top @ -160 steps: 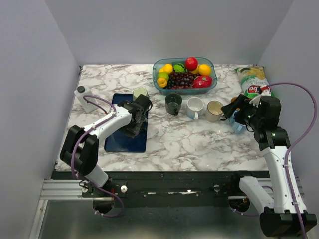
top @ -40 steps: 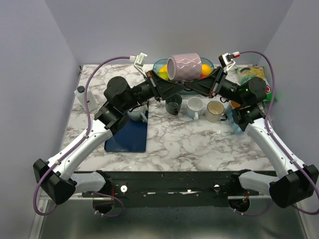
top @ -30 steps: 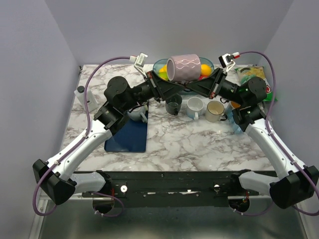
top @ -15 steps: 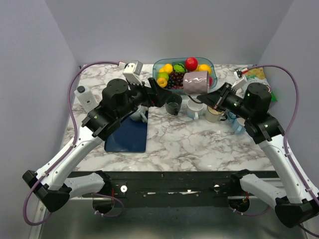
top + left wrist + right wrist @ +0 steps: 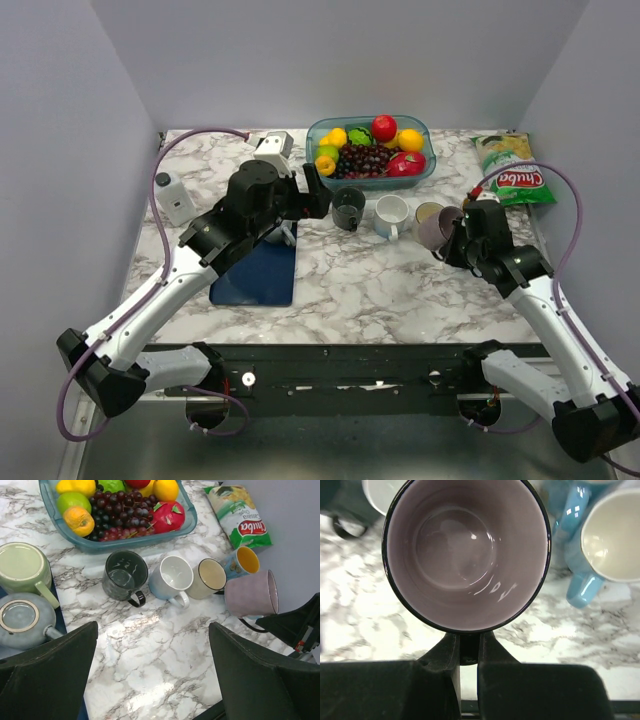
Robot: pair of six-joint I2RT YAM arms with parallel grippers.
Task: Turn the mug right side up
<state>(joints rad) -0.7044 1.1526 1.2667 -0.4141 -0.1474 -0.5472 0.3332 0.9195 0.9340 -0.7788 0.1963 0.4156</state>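
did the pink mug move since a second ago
Yes. In the top view the pink mug went from over the fruit bowl down and right, beside the cream mug.

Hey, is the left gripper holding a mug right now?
No, the left gripper is open with nothing between its fingers; the pink mug is held by the right gripper.
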